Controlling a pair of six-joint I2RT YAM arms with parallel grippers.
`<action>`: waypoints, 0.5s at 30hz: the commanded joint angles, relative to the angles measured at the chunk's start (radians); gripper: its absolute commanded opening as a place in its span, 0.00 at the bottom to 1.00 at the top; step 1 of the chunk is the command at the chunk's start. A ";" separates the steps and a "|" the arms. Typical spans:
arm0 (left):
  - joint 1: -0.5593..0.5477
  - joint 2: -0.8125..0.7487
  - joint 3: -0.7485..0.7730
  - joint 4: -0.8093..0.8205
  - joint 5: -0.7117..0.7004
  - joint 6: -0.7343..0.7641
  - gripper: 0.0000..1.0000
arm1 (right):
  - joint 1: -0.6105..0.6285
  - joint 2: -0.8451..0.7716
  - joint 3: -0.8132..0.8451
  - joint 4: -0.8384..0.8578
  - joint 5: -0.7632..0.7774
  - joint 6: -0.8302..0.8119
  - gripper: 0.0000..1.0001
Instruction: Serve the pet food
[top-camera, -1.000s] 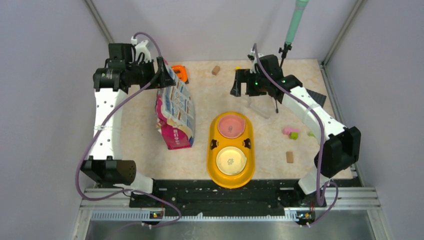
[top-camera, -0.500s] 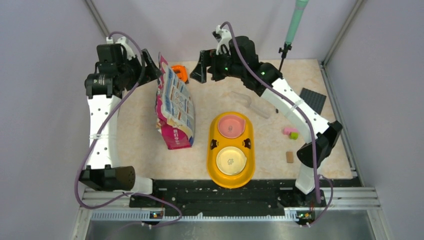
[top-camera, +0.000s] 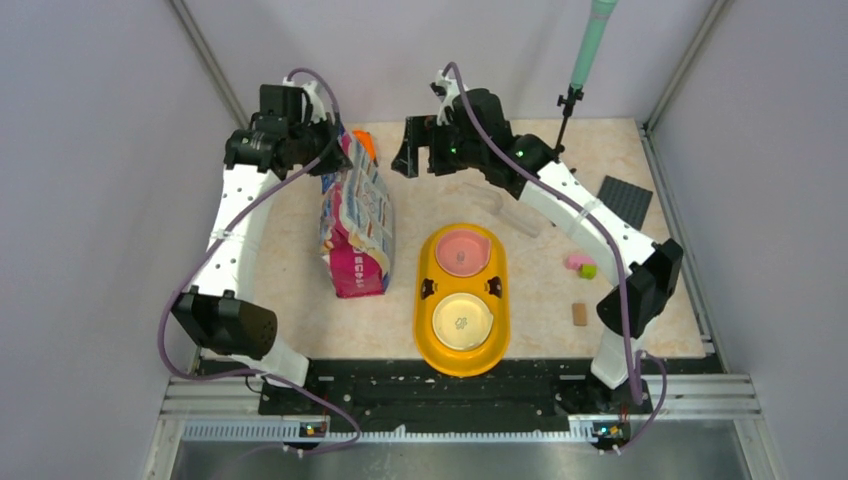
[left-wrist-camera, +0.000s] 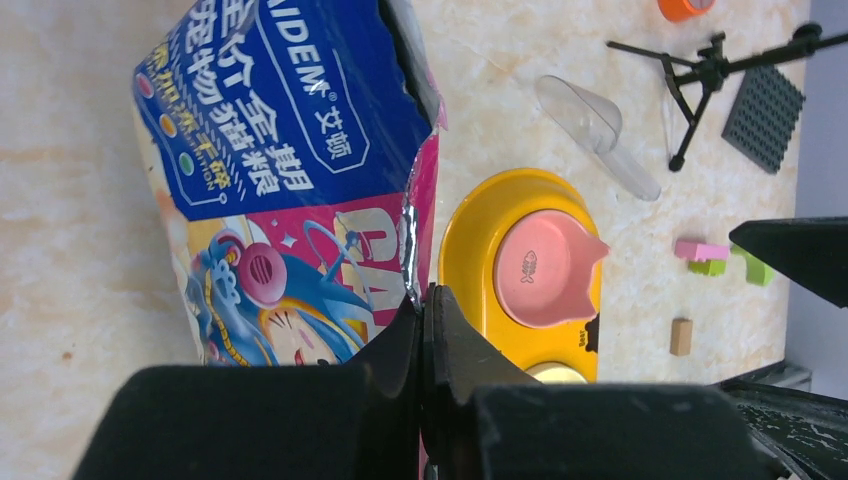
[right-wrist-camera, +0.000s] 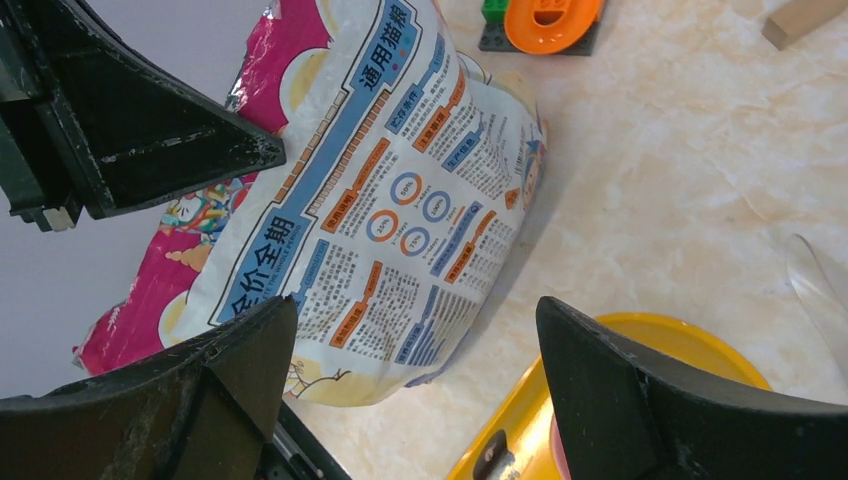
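The glossy magenta-and-blue cat food bag (top-camera: 357, 225) stands tilted on the table, left of the yellow feeder (top-camera: 424, 300). The pet food itself is hidden inside the bag. My left gripper (top-camera: 337, 160) is shut on the bag's torn silver top edge; in the left wrist view its jaws (left-wrist-camera: 425, 300) pinch that edge of the bag (left-wrist-camera: 290, 150). My right gripper (top-camera: 405, 152) hangs open just right of the bag's top, touching nothing. In the right wrist view, its fingertips (right-wrist-camera: 415, 330) frame the bag's printed back (right-wrist-camera: 390, 190).
The feeder holds a pink bowl (top-camera: 464, 251) and a cream bowl (top-camera: 463, 320). A clear scoop (top-camera: 510, 210) lies right of the bag. An orange toy (right-wrist-camera: 545, 20), a tripod stand (top-camera: 565, 110), a dark baseplate (top-camera: 625, 200), pink and green bricks (top-camera: 582, 265) and a tan block (top-camera: 579, 314) stand around.
The right arm swung left to beside the bag's top. The left gripper was already open, then moved right and shut on the bag's top edge, pulling the bag more upright.
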 joint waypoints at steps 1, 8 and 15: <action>-0.094 0.007 0.073 0.093 0.093 0.029 0.00 | -0.003 -0.121 -0.025 0.017 0.083 0.017 0.92; -0.112 0.009 0.073 0.240 0.330 -0.088 0.00 | -0.005 -0.176 -0.084 0.040 0.161 0.028 0.92; -0.161 0.044 0.110 0.195 0.349 -0.074 0.00 | -0.005 -0.191 -0.105 0.050 0.187 0.039 0.91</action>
